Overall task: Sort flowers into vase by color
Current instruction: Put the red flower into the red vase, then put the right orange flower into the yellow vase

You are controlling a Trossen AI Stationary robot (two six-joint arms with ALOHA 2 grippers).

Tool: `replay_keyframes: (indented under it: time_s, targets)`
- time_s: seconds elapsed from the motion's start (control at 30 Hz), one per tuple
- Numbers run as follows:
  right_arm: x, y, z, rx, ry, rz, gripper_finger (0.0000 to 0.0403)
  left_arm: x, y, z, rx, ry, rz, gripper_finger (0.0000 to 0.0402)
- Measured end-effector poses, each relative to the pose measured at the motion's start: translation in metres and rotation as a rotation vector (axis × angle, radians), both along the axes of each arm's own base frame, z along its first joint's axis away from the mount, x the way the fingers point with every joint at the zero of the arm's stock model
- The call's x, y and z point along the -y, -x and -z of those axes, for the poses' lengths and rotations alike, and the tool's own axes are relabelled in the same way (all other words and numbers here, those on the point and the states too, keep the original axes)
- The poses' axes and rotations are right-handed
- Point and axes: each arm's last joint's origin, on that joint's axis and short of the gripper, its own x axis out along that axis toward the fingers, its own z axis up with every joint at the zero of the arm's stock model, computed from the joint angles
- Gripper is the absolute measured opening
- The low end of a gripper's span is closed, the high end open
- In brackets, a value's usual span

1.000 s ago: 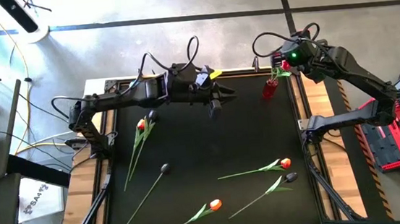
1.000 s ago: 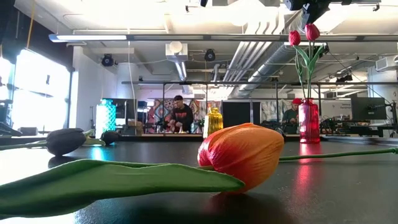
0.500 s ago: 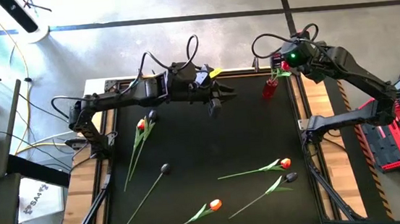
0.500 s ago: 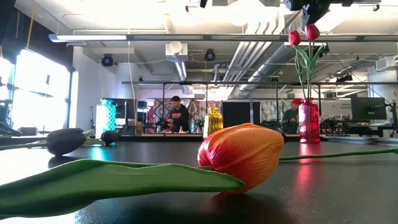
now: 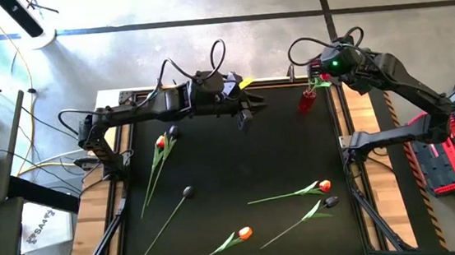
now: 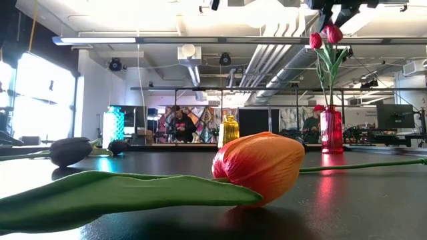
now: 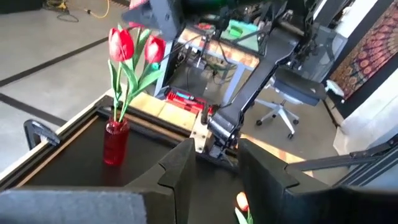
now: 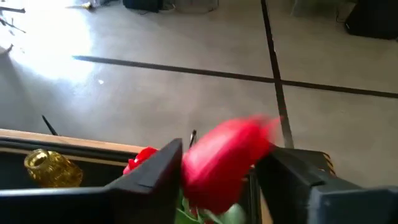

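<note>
Standing 3 red tulips (image 6: 325, 35), red vase (image 6: 331, 130)

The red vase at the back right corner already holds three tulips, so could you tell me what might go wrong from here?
1. The right pincer stands open around a red tulip head; rising, it could drag the flower out.
2. The red vase is narrow and near the table edge, so a snagged stem might tip it.
3. The left pincer hovers nearby; the arms could crowd.

Three red tulips (image 6: 325, 35) standing upright in the red vase (image 6: 331, 131) at the far right corner. Six more tulips lying flat across the mat: orange (image 5: 244, 233), red (image 5: 324, 186), black (image 5: 188, 192).
</note>
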Motion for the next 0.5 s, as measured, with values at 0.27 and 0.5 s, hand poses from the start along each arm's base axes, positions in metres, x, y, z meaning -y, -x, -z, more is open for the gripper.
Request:
replay_keyframes:
  time_s: [0.27,0.5]
  targets:
    - [-0.011,0.018,-0.021,0.152,0.101,-0.049,0.0262,-0.013,0.009,0.002,-0.072,-0.011,-0.031,0.0113]
    - [-0.024,0.037,-0.042,0.315,0.184,-0.158,0.0266,-0.025,0.018,0.000,-0.106,-0.034,-0.051,0.0113]
